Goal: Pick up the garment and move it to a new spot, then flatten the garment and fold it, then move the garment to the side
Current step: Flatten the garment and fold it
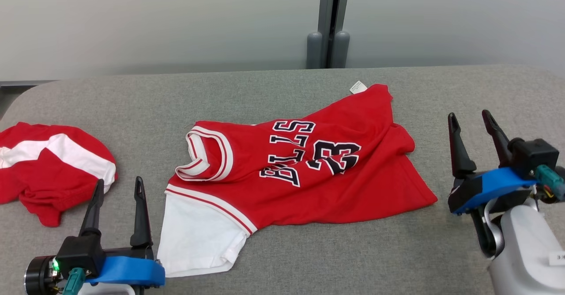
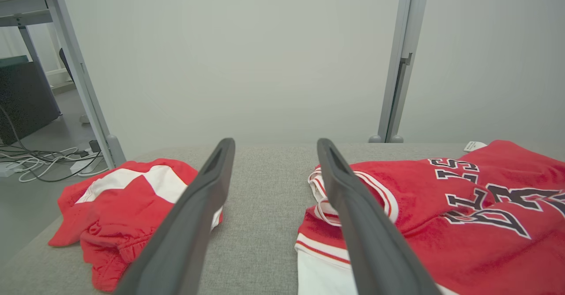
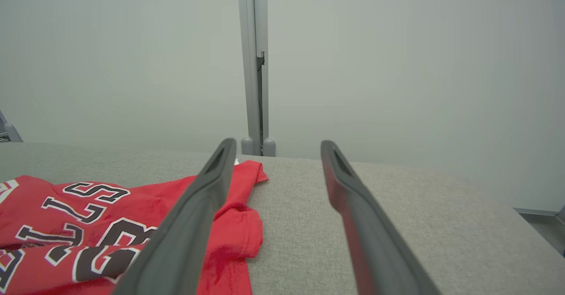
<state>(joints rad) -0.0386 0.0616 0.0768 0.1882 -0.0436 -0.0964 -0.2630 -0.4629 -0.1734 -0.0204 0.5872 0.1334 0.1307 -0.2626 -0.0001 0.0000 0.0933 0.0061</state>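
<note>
A red jersey with black lettering, the garment [image 1: 304,171], lies spread and wrinkled in the middle of the grey table, its white sleeve [image 1: 194,237] toward the front left. It also appears in the left wrist view as the garment [image 2: 441,215] and in the right wrist view as the garment [image 3: 88,215]. My left gripper [image 1: 118,187] stands open just left of the white sleeve, nothing between its fingers. My right gripper [image 1: 470,117] stands open to the right of the jersey's hem, apart from the cloth and holding nothing.
A second red and white garment [image 1: 48,171] lies crumpled at the table's left edge, also seen as a red heap [image 2: 123,211]. A grey wall with a vertical post [image 1: 329,21] stands behind the table [image 1: 282,259]. Cables [image 2: 44,162] lie on the floor at the left.
</note>
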